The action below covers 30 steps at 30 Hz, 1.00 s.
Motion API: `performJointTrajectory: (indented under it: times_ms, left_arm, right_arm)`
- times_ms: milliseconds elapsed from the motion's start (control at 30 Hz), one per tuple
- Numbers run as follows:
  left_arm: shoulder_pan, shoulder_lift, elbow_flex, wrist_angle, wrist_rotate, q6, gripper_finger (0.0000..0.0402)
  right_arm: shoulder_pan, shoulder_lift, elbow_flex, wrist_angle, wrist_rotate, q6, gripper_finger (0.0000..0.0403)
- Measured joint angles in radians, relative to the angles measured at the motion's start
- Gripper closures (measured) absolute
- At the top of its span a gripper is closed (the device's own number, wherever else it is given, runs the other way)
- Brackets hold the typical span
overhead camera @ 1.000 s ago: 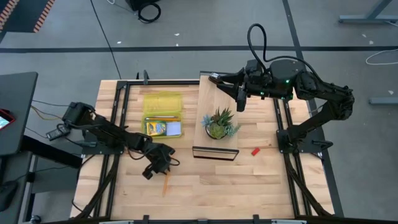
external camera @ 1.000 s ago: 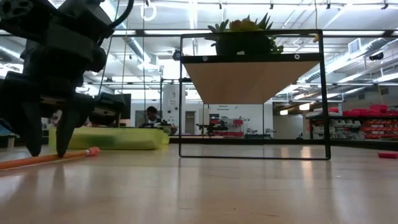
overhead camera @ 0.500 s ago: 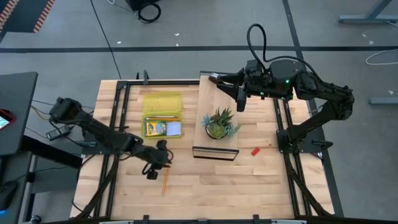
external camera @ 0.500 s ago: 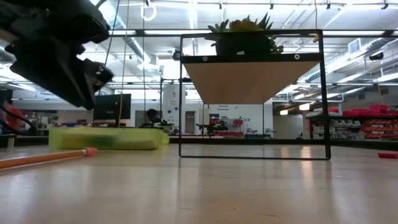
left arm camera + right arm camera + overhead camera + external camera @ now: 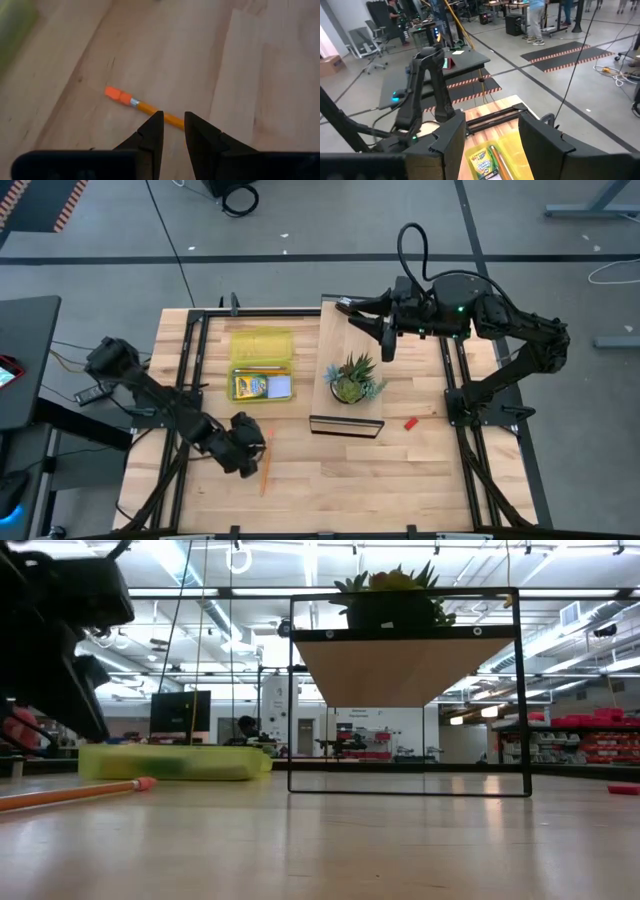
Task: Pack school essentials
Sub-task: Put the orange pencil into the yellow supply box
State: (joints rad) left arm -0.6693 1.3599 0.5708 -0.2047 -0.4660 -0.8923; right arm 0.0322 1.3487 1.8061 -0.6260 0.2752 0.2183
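My left claw (image 5: 173,131) has risen over the thin orange wooden pencil (image 5: 142,105), fingers narrowly parted, empty, straddling its 10-to-4 o'clock shaft.

Item count, table surface, high view:

- Arms: two, one gripper each. Left gripper (image 5: 243,448) at 7 o'clock; right gripper (image 5: 386,338) at 1 o'clock.
- Yellow-green case (image 5: 262,364): one, at 10 o'clock. It contains one crayon box (image 5: 249,386) and one pale blue pad (image 5: 279,386), side by side.
- Orange pencil (image 5: 266,470): one, at 7 o'clock, lying on the table beside the left gripper.
- Red block (image 5: 410,422): one, at 4 o'clock.
- Potted plant (image 5: 352,379): one, near centre, standing on one raised wooden shelf (image 5: 335,330).
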Motion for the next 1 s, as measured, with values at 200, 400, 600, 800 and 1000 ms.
performJointTrajectory:
  times_ms: [200, 400, 600, 800, 1000]
  left_arm:
    - [-0.013, 0.077, 0.116, -0.171, 0.011, -0.133, 0.0305]
    - [-0.01, 0.19, 0.234, -0.263, 0.009, -0.323, 0.0276]
    - [-0.008, 0.333, 0.346, -0.407, -0.004, -0.562, 0.0267]
    - [-0.008, 0.419, 0.445, -0.536, 0.005, -0.737, 0.0266]
    - [-0.006, 0.435, 0.49, -0.649, 0.026, -0.933, 0.0264]
  right_arm:
    - [0.001, 0.0, 0.0, 0.005, 0.0, 0.048, 0.0213]
    - [0.001, 0.0, 0.0, 0.004, 0.0, 0.066, 0.0213]
    - [0.001, 0.0, 0.0, -0.001, 0.0, 0.063, 0.0213]
    - [0.001, 0.0, 0.0, -0.003, -0.009, 0.07, 0.0213]
    - [0.001, 0.0, 0.0, -0.002, -0.015, 0.085, 0.0213]
